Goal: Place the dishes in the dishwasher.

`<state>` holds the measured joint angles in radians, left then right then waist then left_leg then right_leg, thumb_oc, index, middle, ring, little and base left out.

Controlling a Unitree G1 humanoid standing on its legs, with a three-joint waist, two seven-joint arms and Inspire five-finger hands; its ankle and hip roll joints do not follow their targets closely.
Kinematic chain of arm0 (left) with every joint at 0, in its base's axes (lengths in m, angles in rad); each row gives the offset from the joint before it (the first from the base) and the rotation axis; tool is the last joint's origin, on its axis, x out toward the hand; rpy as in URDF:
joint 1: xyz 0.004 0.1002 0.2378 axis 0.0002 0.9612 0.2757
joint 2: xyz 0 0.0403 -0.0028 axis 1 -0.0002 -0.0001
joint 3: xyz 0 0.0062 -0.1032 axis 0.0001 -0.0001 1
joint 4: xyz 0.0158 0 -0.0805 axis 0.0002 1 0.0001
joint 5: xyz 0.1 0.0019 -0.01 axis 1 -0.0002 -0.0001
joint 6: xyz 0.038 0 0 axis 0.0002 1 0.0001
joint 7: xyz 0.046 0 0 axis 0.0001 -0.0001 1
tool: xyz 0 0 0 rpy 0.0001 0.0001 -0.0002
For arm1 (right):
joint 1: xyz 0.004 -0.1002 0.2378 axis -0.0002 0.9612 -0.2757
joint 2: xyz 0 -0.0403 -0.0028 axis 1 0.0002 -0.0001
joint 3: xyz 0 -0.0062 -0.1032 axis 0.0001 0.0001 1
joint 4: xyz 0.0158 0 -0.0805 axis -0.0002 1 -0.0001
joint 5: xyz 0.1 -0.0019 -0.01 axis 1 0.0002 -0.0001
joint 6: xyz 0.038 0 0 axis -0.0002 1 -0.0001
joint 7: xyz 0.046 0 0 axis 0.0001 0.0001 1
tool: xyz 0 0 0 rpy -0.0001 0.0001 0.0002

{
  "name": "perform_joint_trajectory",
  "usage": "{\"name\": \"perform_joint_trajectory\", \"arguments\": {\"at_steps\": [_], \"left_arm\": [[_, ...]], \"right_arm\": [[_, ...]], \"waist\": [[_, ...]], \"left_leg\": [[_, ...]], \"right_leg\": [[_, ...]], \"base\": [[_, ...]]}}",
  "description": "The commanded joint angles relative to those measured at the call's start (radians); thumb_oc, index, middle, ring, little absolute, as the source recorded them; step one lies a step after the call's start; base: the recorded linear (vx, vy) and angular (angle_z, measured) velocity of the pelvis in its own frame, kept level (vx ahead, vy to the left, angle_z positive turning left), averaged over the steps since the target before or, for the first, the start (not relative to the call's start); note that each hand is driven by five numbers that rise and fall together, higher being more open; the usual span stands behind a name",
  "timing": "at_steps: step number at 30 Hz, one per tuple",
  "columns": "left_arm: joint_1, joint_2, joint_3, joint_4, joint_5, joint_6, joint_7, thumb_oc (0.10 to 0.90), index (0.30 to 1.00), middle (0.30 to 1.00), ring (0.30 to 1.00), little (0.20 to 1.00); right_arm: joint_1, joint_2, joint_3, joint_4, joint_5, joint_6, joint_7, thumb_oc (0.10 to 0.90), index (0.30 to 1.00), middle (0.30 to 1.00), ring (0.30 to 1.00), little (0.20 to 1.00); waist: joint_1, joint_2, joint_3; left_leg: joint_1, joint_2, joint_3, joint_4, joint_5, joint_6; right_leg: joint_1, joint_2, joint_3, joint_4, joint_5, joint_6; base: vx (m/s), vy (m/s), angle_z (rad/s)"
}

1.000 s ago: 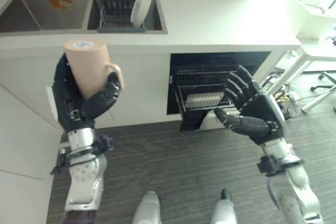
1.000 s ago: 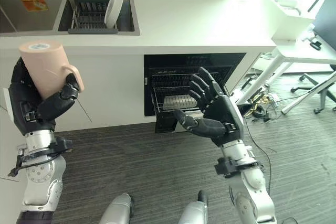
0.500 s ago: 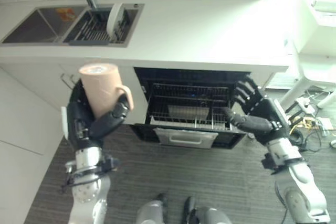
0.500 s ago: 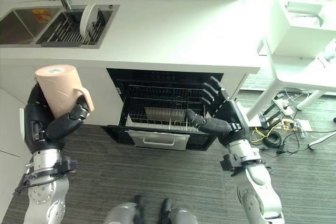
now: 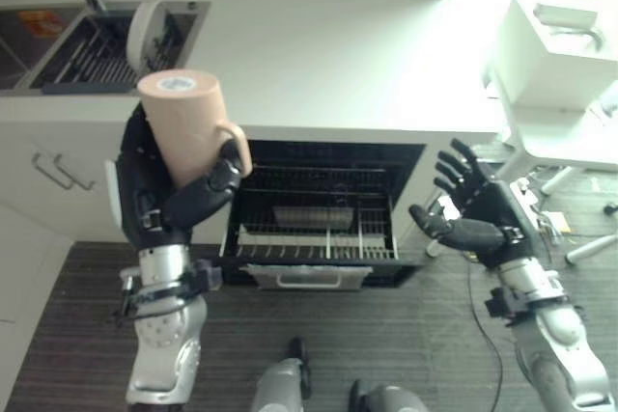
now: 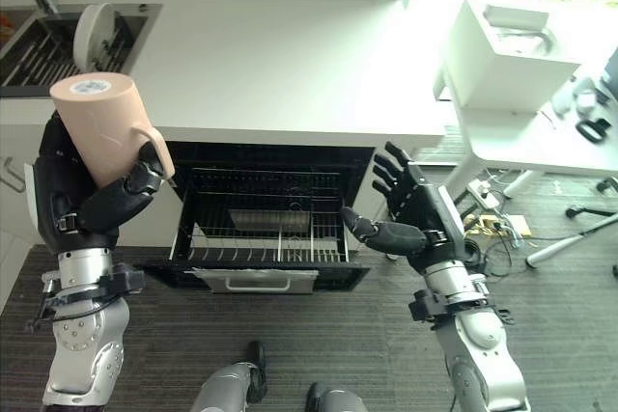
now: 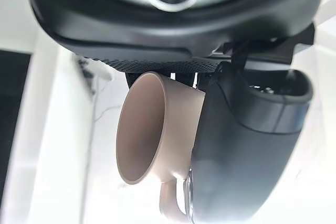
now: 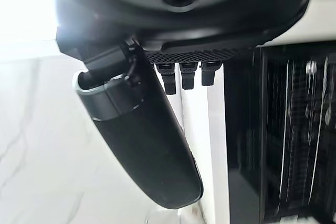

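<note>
Beige mug (image 5: 186, 124) rides upside down in the left hand (image 5: 154, 202), fingers curled round it; right hand (image 6: 417, 222) spread empty; next, lowering it into the open dishwasher rack (image 5: 309, 231).

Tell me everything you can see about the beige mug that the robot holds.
The mug is a plain, matte, beige cylinder with one loop handle on its side; it looks ceramic. It is held upside down and slightly tilted, its flat base, which bears a pale round label, facing up. The left hand grips it, dark fingers curled round the body by the handle. The left wrist view shows its open mouth, apparently empty inside. It is raised in the air in front of the white counter, left of the open dishwasher.
</note>
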<state>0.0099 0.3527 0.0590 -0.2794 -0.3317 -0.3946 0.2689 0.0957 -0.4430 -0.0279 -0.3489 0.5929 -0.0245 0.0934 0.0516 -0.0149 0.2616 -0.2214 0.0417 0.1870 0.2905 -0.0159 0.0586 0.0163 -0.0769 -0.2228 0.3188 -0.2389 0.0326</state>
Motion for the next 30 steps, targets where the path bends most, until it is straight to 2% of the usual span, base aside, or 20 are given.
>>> {"name": "perform_joint_trajectory", "arguments": {"at_steps": [1, 2, 3, 5, 6, 7, 8, 9, 10, 11, 13, 15, 19, 22, 26, 30], "left_arm": [[-0.019, 0.085, 0.047, -0.072, 0.006, -0.123, -0.044, 0.400, 0.300, 0.300, 0.300, 0.300], [-0.006, 0.084, 0.057, -0.071, 0.013, -0.129, -0.054, 0.400, 0.300, 0.300, 0.300, 0.300], [0.000, 0.084, 0.060, -0.068, 0.019, -0.132, -0.055, 0.400, 0.300, 0.300, 0.300, 0.300], [0.007, 0.083, 0.068, -0.070, 0.024, -0.132, -0.058, 0.400, 0.300, 0.300, 0.300, 0.300], [0.009, 0.083, 0.072, -0.071, 0.027, -0.131, -0.057, 0.400, 0.300, 0.300, 0.300, 0.300], [0.007, 0.085, 0.075, -0.071, 0.027, -0.129, -0.057, 0.400, 0.300, 0.300, 0.300, 0.300], [-0.002, 0.091, 0.077, -0.070, 0.032, -0.129, -0.052, 0.400, 0.300, 0.300, 0.300, 0.300], [-0.024, 0.095, 0.070, -0.065, 0.050, -0.130, -0.046, 0.400, 0.300, 0.300, 0.300, 0.300], [-0.050, 0.099, 0.051, -0.059, 0.077, -0.130, -0.027, 0.400, 0.300, 0.300, 0.300, 0.300], [-0.052, 0.100, 0.039, -0.057, 0.094, -0.132, -0.014, 0.400, 0.300, 0.300, 0.300, 0.300], [-0.048, 0.102, 0.027, -0.063, 0.090, -0.128, 0.000, 0.400, 0.300, 0.300, 0.300, 0.300], [-0.030, 0.096, 0.036, -0.088, 0.086, -0.109, 0.004, 0.400, 0.300, 0.300, 0.300, 0.300], [-0.022, 0.090, 0.033, -0.100, 0.093, -0.066, 0.023, 0.400, 0.300, 0.300, 0.300, 0.300], [-0.021, 0.096, 0.019, -0.088, 0.137, -0.080, -0.003, 0.400, 0.300, 0.300, 0.300, 0.300], [-0.041, 0.124, -0.010, -0.047, 0.215, -0.082, 0.025, 0.400, 0.300, 0.300, 0.300, 0.300], [-0.066, 0.135, -0.052, -0.014, 0.286, -0.095, 0.011, 0.400, 0.300, 0.300, 0.300, 0.300]], "right_arm": [[-0.063, 0.030, -0.028, -0.067, -0.004, -0.101, 0.004, 0.800, 0.900, 0.900, 0.900, 0.900], [-0.056, 0.044, -0.032, -0.069, -0.001, -0.103, 0.012, 0.800, 0.900, 0.900, 0.900, 0.900], [-0.048, 0.054, -0.032, -0.072, -0.004, -0.105, 0.018, 0.800, 0.900, 0.900, 0.900, 0.900], [-0.039, 0.065, -0.029, -0.076, -0.017, -0.105, 0.032, 0.800, 0.900, 0.900, 0.900, 0.900], [-0.038, 0.069, -0.027, -0.074, -0.025, -0.104, 0.034, 0.800, 0.900, 0.900, 0.900, 0.900], [-0.038, 0.069, -0.027, -0.070, -0.024, -0.100, 0.035, 0.800, 0.900, 0.900, 0.900, 0.900], [-0.047, 0.066, -0.024, -0.062, 0.008, -0.095, 0.035, 0.800, 0.900, 0.900, 0.900, 0.900], [-0.056, 0.063, -0.023, -0.052, 0.039, -0.100, 0.033, 0.800, 0.900, 0.900, 0.900, 0.900], [-0.065, 0.059, -0.017, -0.050, 0.053, -0.108, 0.032, 0.800, 0.900, 0.900, 0.900, 0.900], [-0.069, 0.048, -0.014, -0.049, 0.058, -0.109, 0.022, 0.800, 0.900, 0.900, 0.900, 0.900], [-0.081, 0.032, -0.011, -0.058, 0.058, -0.086, -0.005, 0.800, 0.900, 0.900, 0.900, 0.900], [-0.100, 0.008, -0.023, -0.067, 0.071, -0.059, 0.002, 0.800, 0.900, 0.900, 0.900, 0.900], [-0.129, 0.001, 0.003, -0.074, 0.091, -0.005, -0.024, 0.800, 0.900, 0.900, 0.900, 0.900], [-0.120, -0.003, 0.009, -0.076, 0.080, -0.027, 0.006, 0.800, 0.900, 0.900, 0.900, 0.900], [-0.126, -0.018, 0.013, -0.072, 0.160, -0.013, 0.054, 0.800, 0.900, 0.900, 0.900, 0.900], [-0.151, -0.022, 0.026, -0.068, 0.170, -0.026, 0.070, 0.800, 0.900, 0.900, 0.900, 0.900]], "waist": [[0.019, -0.036, -0.122], [0.011, -0.024, -0.119], [0.000, -0.008, -0.110], [-0.015, 0.003, -0.102], [-0.018, 0.001, -0.101], [-0.019, 0.000, -0.100], [-0.022, -0.004, -0.097], [-0.031, -0.025, -0.086], [-0.047, -0.044, -0.086], [-0.054, -0.041, -0.088], [-0.050, -0.044, -0.095], [-0.040, -0.041, -0.115], [-0.029, -0.022, -0.151], [-0.038, -0.011, -0.154], [-0.048, 0.001, -0.160], [-0.050, 0.006, -0.163]], "left_leg": [[-0.003, 0.017, -0.025, 0.009, -0.088, -0.079], [0.019, 0.018, -0.045, 0.009, -0.096, -0.071], [0.036, 0.019, -0.066, 0.009, -0.103, -0.065], [0.057, 0.017, -0.082, 0.009, -0.114, -0.060], [0.062, 0.016, -0.085, 0.009, -0.117, -0.061], [0.065, 0.018, -0.090, 0.009, -0.117, -0.065], [0.073, 0.029, -0.105, 0.009, -0.118, -0.079], [0.086, 0.029, -0.116, 0.009, -0.129, -0.096], [0.094, 0.014, -0.142, 0.009, -0.151, -0.097], [0.094, 0.023, -0.147, 0.009, -0.142, -0.099], [0.106, 0.035, -0.139, 0.009, -0.157, -0.111], [0.113, 0.050, -0.124, 0.009, -0.163, -0.120], [0.110, 0.071, -0.105, 0.009, -0.169, -0.129], [0.112, 0.080, -0.102, 0.009, -0.166, -0.134], [0.114, 0.080, -0.111, 0.009, -0.166, -0.138], [0.117, 0.081, -0.116, 0.009, -0.168, -0.141]], "right_leg": [[0.068, -0.071, -0.054, -0.019, 0.159, 0.146], [0.092, -0.065, -0.077, -0.009, 0.300, 0.170], [0.058, -0.064, -0.063, 0.083, 0.334, 0.173], [-0.015, -0.071, -0.042, 0.157, 0.343, 0.164], [-0.039, -0.083, -0.043, 0.145, 0.342, 0.157], [-0.049, -0.089, -0.046, 0.120, 0.337, 0.152], [-0.049, -0.091, -0.056, 0.030, 0.320, 0.141], [-0.099, -0.121, -0.047, -0.019, 0.260, 0.135], [-0.137, -0.136, 0.011, -0.019, 0.273, 0.142], [-0.151, -0.123, 0.041, -0.019, 0.215, 0.139], [-0.159, -0.146, 0.025, -0.019, 0.195, 0.142], [-0.147, -0.143, 0.012, -0.019, 0.152, 0.136], [-0.129, -0.121, 0.013, -0.019, 0.116, 0.116], [-0.127, -0.115, 0.017, -0.019, 0.111, 0.111], [-0.121, -0.108, 0.023, -0.019, 0.103, 0.110], [-0.117, -0.106, 0.024, -0.019, 0.101, 0.110]], "base": [[0.29, 0.184, 0.33], [0.26, 0.178, 0.34], [0.21, 0.150, 0.34], [0.09, 0.027, 0.20], [0.08, -0.055, 0.11], [0.08, -0.173, 0.09], [0.06, -0.364, 0.03], [0.08, -0.488, 0.03], [0.06, -0.413, 0.09], [0.11, -0.263, 0.41], [0.10, -0.156, 0.84], [0.07, -0.131, 0.29], [0.04, -0.124, -0.20], [0.01, -0.060, -0.16], [0.02, -0.033, -0.06], [0.01, -0.011, -0.01]]}}
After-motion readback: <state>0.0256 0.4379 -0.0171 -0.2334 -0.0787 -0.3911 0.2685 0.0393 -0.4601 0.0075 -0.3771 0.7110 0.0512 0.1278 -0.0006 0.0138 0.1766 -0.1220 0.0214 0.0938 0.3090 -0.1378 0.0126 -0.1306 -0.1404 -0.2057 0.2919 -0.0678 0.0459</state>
